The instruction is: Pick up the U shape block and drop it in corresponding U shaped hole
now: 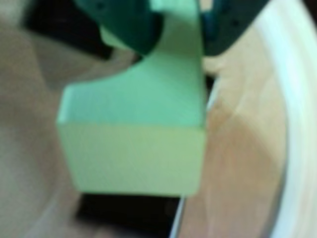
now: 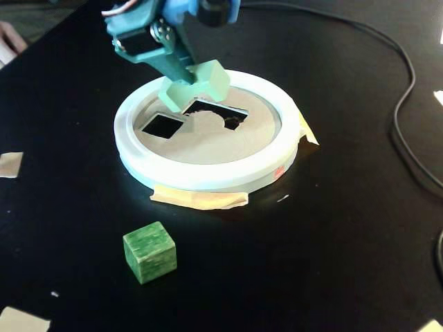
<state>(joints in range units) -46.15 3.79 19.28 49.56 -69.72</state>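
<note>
My gripper is shut on the pale mint-green U shape block, its dark green fingers clamped on the thin middle of the arch. In the fixed view the block hangs just above the tan disc, over the far-left edge of the U shaped hole, a dark cutout with a rounded tab. The gripper comes in from the upper left. In the wrist view a dark cutout shows below the block and another dark patch behind the fingers.
A white ring frames the disc, taped to the black table. A smaller square cutout lies left of the U hole. A darker green cube sits in front of the ring. A black cable runs along the right.
</note>
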